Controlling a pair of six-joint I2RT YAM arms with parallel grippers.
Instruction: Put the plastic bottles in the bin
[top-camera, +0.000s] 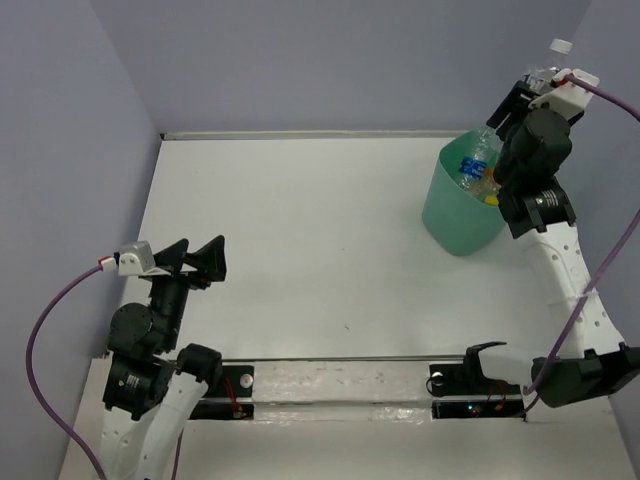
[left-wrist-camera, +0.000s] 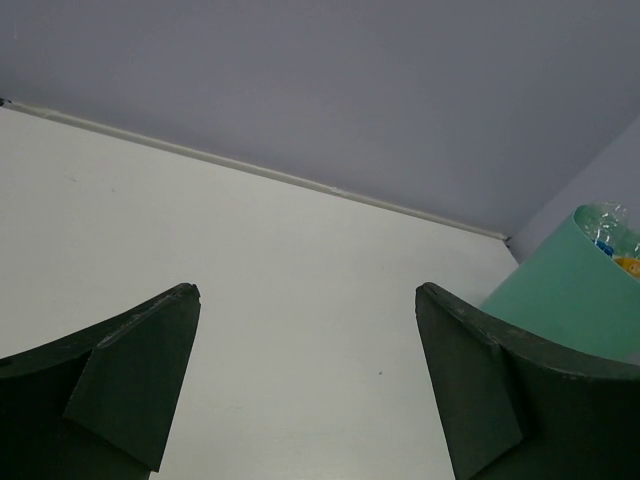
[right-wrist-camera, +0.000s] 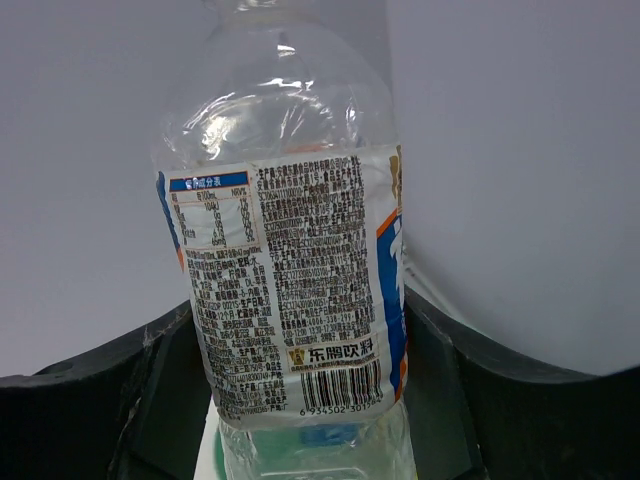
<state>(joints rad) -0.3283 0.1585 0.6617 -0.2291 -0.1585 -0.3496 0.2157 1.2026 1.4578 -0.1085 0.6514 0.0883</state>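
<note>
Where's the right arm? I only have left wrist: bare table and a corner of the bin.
Observer: The right gripper is clamped on a bottle, white label with blue and orange.
Operator: Over the bin?
Observer: Top view has it raised at the bin's far right rim, white cap toward the far wall.
Operator: Any bottles on the table?
Observer: None visible on the table in the top view.

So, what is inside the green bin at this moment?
Clear plastic bottles with blue labels and something yellow-orange lie inside the bin. The right arm covers part of the opening, so the count and the bottom cannot be seen.
</note>
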